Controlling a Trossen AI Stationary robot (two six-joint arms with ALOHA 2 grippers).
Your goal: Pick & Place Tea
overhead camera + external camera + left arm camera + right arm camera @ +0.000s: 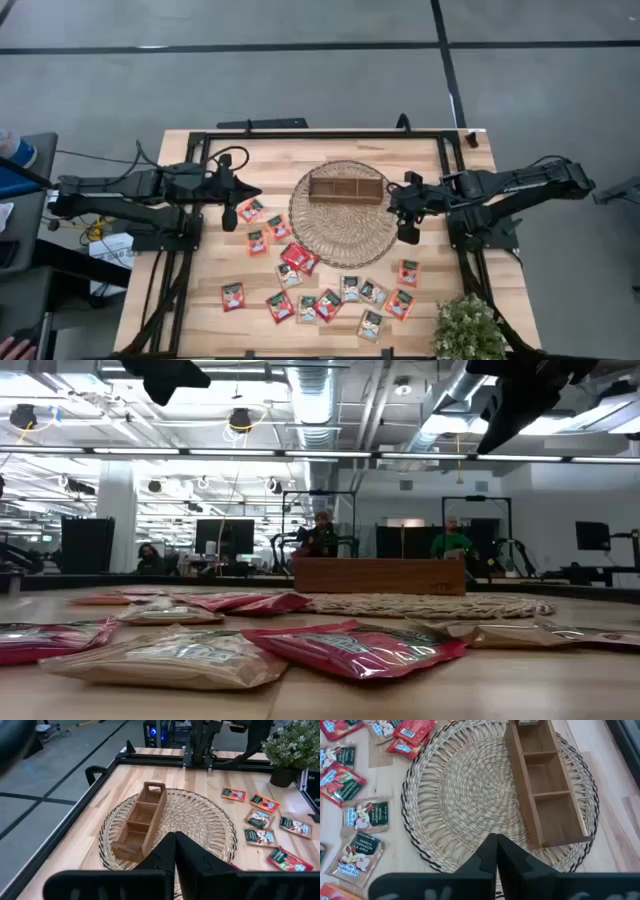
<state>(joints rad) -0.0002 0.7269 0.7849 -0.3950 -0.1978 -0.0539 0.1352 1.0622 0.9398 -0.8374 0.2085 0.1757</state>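
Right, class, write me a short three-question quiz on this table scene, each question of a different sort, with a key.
1. True or false: the wooden tray rests on the wicker mat.
2. The tray's compartments hold: A) tea sachets B) nothing C) a plant.
3. Fill in: the left gripper and right gripper are both ____.

Key: 1 true; 2 B; 3 shut. The tea sachets lie on the table.

Red-orange and pale green-beige tea sachets (300,257) carry small printed labels. The round wicker mat (345,232) is straw-coloured with a dark woven rim; the wooden tray (346,188) is brown, the tabletop (200,300) pale striped wood, and the plant (468,328) green.
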